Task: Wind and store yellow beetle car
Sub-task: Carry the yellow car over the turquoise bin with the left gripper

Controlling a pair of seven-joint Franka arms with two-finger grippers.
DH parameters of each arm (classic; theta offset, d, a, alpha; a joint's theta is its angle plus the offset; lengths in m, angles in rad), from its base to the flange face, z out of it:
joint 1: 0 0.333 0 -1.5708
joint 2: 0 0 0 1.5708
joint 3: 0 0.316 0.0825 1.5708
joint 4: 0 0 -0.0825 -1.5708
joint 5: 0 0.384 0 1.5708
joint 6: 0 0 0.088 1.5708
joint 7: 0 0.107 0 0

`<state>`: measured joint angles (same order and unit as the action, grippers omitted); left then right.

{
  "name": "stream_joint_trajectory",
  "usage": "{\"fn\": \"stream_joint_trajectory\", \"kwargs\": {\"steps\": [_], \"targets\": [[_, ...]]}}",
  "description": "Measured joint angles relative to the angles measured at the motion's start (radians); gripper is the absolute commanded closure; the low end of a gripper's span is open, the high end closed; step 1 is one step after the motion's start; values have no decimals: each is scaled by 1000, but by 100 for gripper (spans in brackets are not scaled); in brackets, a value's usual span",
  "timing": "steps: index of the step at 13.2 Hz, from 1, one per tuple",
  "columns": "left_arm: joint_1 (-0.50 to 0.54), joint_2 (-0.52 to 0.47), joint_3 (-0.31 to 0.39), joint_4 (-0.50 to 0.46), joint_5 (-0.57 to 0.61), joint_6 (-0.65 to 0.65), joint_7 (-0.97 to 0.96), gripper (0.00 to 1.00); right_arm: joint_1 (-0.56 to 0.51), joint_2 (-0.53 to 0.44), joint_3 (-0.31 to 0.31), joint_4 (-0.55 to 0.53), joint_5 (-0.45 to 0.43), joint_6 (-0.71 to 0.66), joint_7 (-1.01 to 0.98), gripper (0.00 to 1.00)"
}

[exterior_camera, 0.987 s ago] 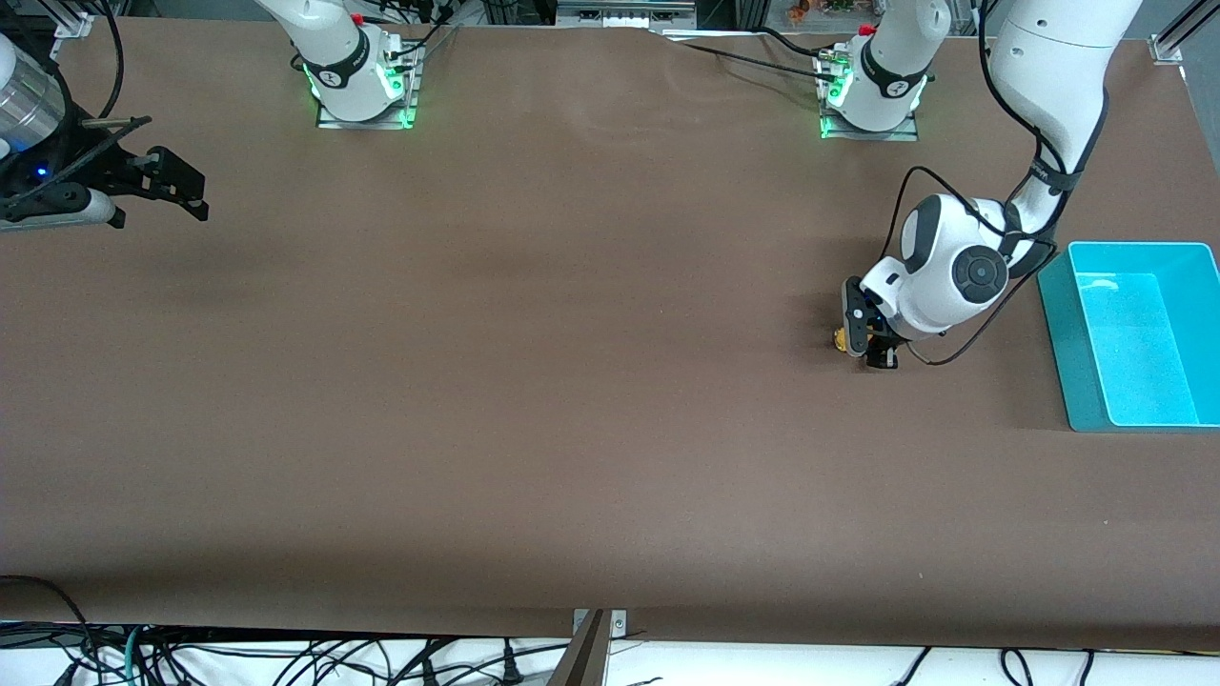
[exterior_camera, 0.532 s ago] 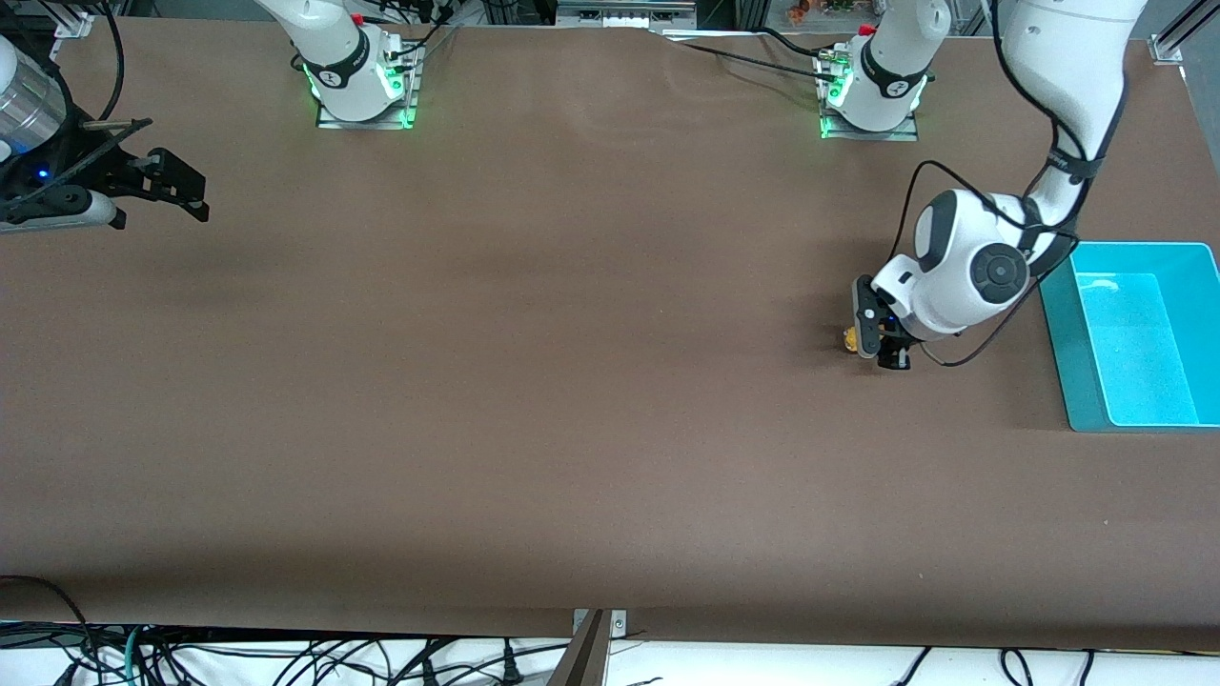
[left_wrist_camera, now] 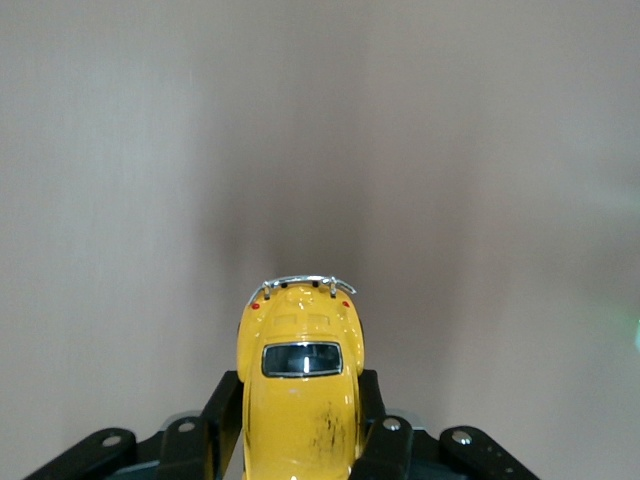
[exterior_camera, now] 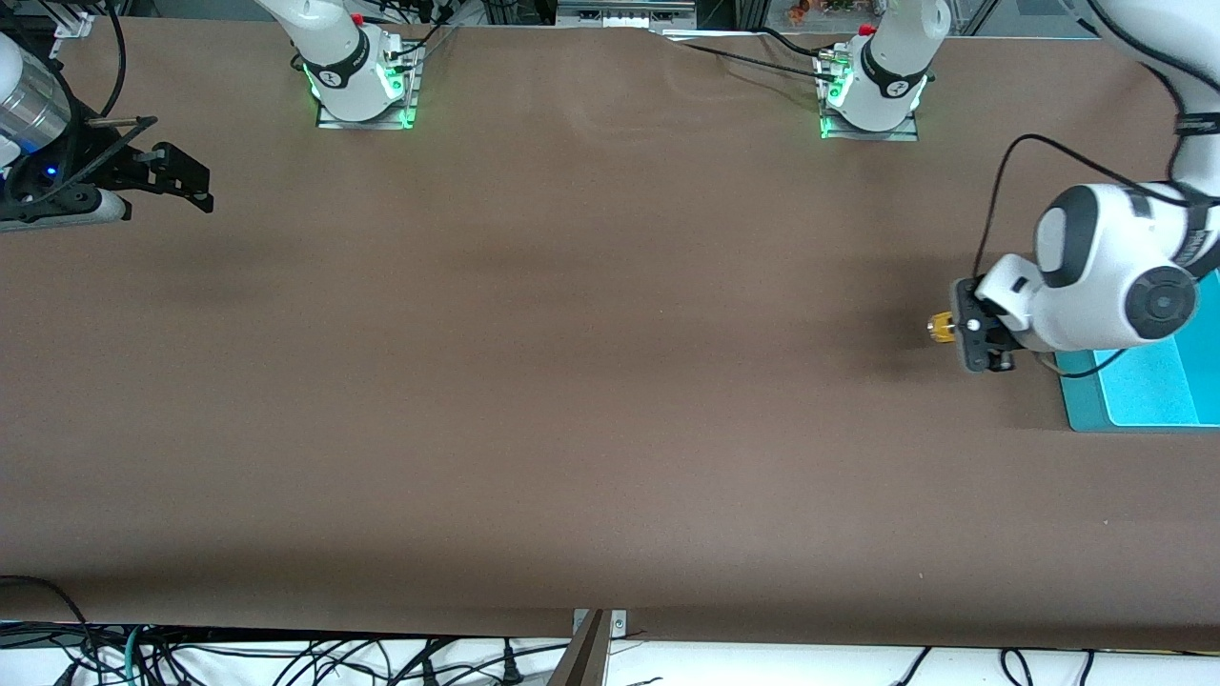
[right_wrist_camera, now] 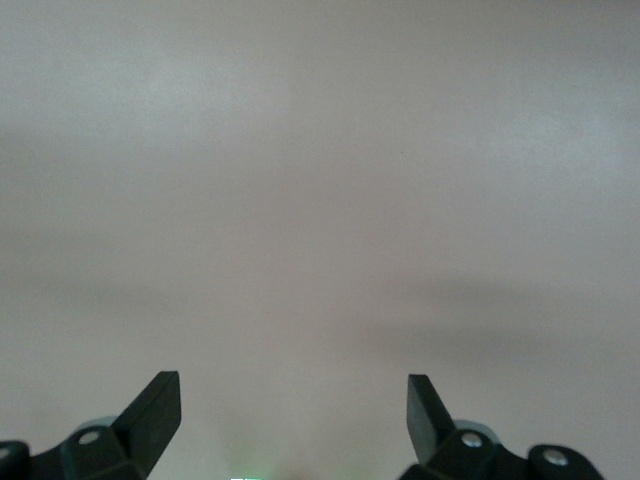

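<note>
Over the worktop [exterior_camera: 572, 381], just beside the teal bin [exterior_camera: 1134, 391], our left hand [exterior_camera: 958, 333] clasped the yellow beetle car [left_wrist_camera: 300, 400] by its flanks. Gripped so narrowly, it could slip and miss the bin. Our right hand [right_wrist_camera: 290, 410] waited, fingers spread, at the right arm's end.

Front view high, facing robots; wrist views well above table [exterior_camera: 572, 381]; table shared.

Left gripper [exterior_camera: 956, 335] holds the yellow beetle car [exterior_camera: 942, 328] (seemingly aloft) beside the teal bin [exterior_camera: 1082, 395].
</note>
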<state>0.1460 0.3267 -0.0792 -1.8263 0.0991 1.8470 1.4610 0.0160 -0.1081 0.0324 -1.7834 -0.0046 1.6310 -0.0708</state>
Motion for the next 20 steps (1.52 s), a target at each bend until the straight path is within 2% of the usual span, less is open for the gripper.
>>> {"fn": "stream_joint_trajectory", "kwargs": {"steps": [3, 9, 14, 15, 20], "targets": [[107, -1, 2, 80, 27, -92, 108, 88, 0, -1, 0, 1, 0, -1, 0, 0], [388, 27, 6, 93, 98, -77, 345, 88, 0, -2, 0, 1, 0, -1, 0, 0], [501, 181, 5, 90, 98, 212, 519, 88, 0, -2, 0, 1, 0, -1, 0, 0], [512, 207, 5, 90, 98, 256, 540, 86, 0, -2, 0, 1, 0, -1, 0, 0], [534, 285, 2, 91, 98, 370, 609, 84, 0, -2, 0, 1, 0, -1, 0, 0]]}}
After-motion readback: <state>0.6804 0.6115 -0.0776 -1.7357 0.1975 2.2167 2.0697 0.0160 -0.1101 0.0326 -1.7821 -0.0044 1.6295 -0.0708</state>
